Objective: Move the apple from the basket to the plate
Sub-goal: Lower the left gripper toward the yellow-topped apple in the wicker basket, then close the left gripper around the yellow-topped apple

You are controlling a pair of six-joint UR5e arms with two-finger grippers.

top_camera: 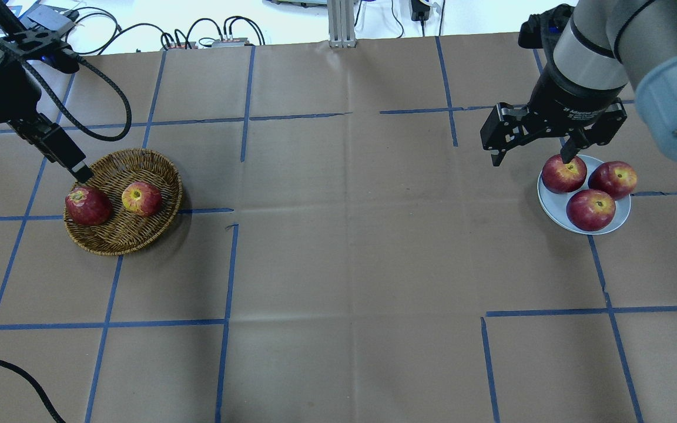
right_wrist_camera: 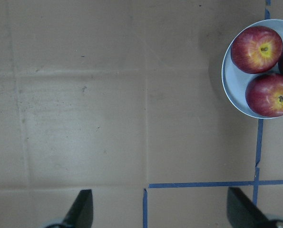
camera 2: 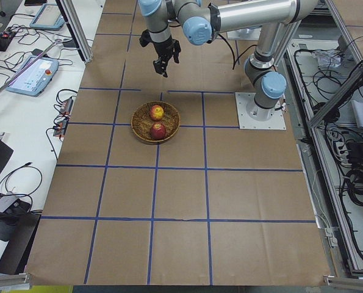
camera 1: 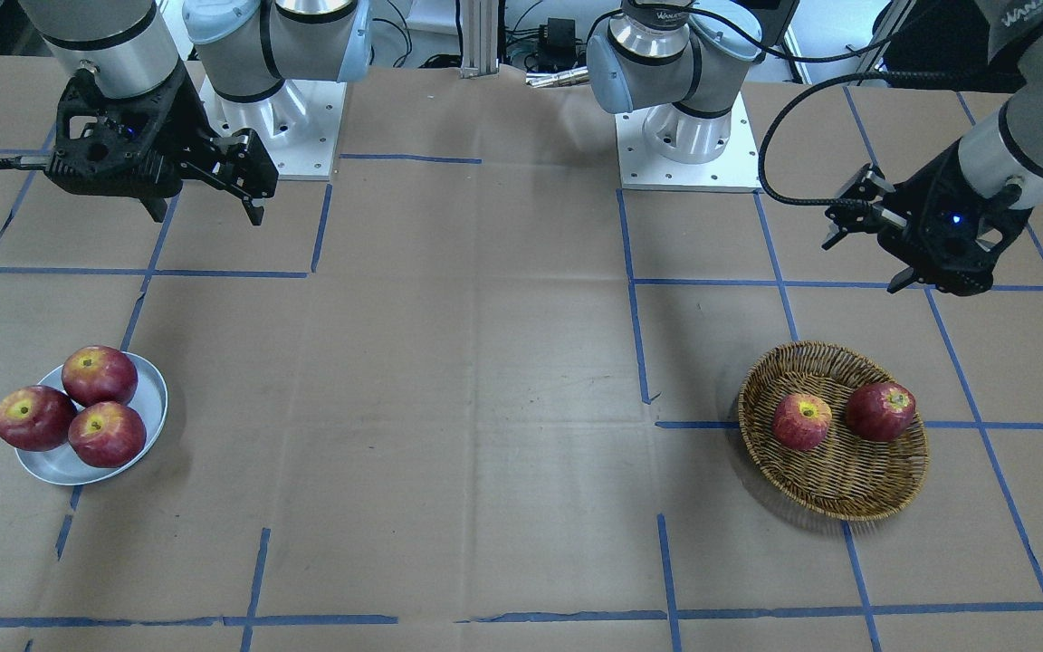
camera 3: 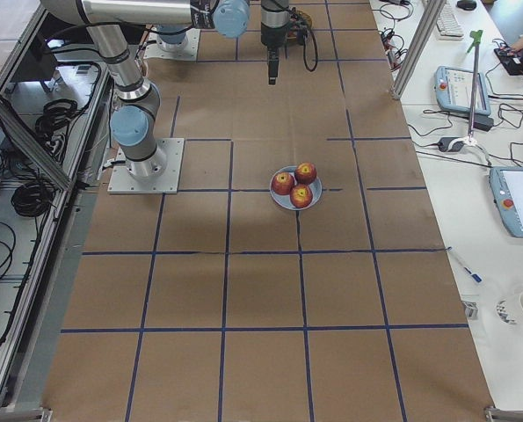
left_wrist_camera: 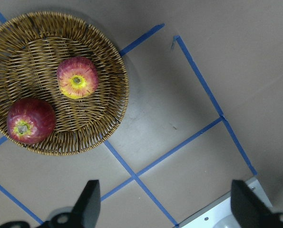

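Cut-off "WANA" was on the left arm (camera 1: 1033,122), small white print starting "2F" was on the right gripper (top_camera: 530,158), remainder blurred.

Seen from overhead, the apple (top_camera: 141,198) sits in the basket (top_camera: 133,235) with bare wicker at twelve, three and six o'clock of it. The darker apple (top_camera: 87,206) lies just beside it at nine o'clock, a narrow gap between them. The left claw (top_camera: 81,173), spread, hangs high near the basket's ten o'clock side. Flat worktop (top_camera: 350,235) paper runs to the plate (top_camera: 552,207), where three apples (top_camera: 590,210) crowd all but a crescent at eight o'clock. The right claw (top_camera: 529,160), spread, hangs high at the plate's ten o'clock side.
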